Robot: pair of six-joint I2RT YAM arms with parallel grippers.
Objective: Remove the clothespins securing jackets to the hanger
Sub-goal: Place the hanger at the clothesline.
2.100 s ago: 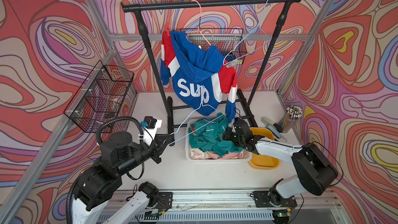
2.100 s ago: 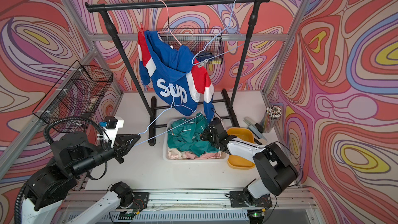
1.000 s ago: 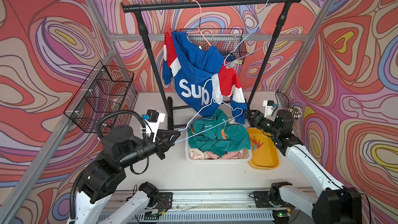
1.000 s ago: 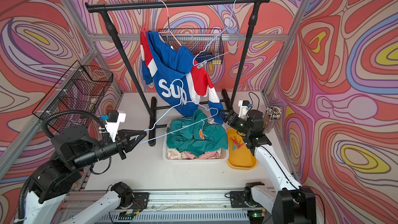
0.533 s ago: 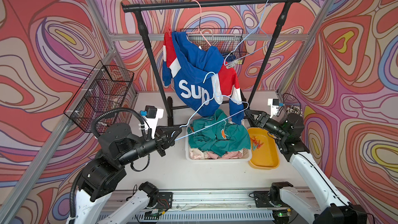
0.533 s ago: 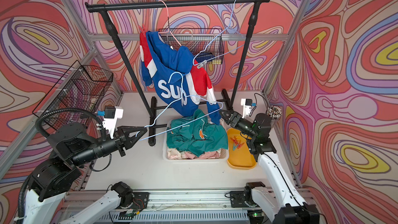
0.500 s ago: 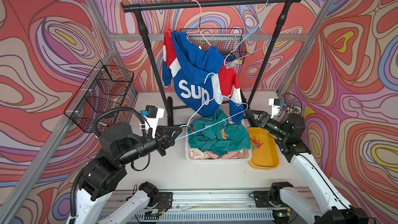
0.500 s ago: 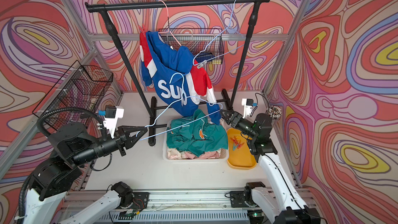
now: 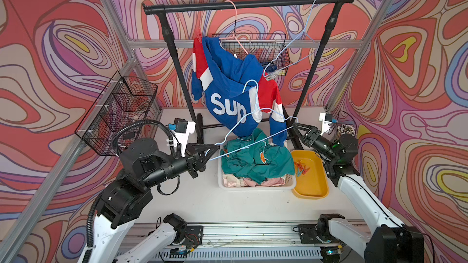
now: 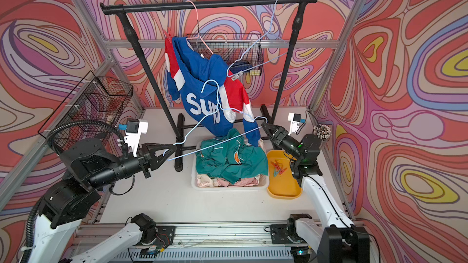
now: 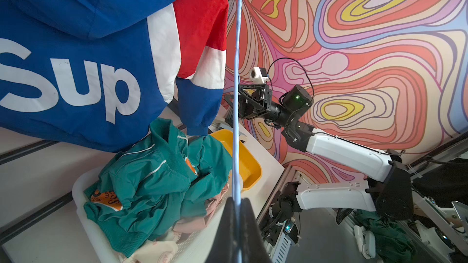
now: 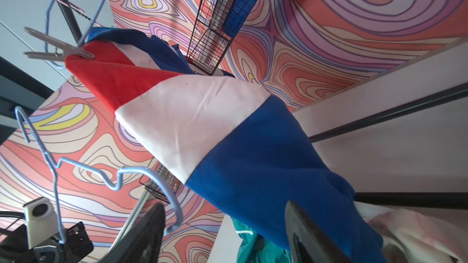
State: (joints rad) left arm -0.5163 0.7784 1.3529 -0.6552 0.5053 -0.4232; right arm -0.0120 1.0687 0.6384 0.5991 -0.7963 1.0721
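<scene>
left gripper [image 11: 237, 202] is clamped on the loose blue hanger [image 11: 237, 72], right gripper [image 9: 296, 129] wide open beside the Sup jacket [image 9: 228, 92] sleeve. grey clothespin [image 9: 272, 75] pinches its red shoulder; reaching up could snag that hanger.

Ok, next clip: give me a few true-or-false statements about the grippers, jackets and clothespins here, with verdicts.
1. The left gripper is shut on the loose hanger. True.
2. The right gripper is shut on a clothespin. False: its jaws are open and hold nothing.
3. The teal jacket lies in the basket. True.
4. The tray is empty. False: several clothespins lie in it.
5. A grey clothespin grips the hoodie. True.
</scene>
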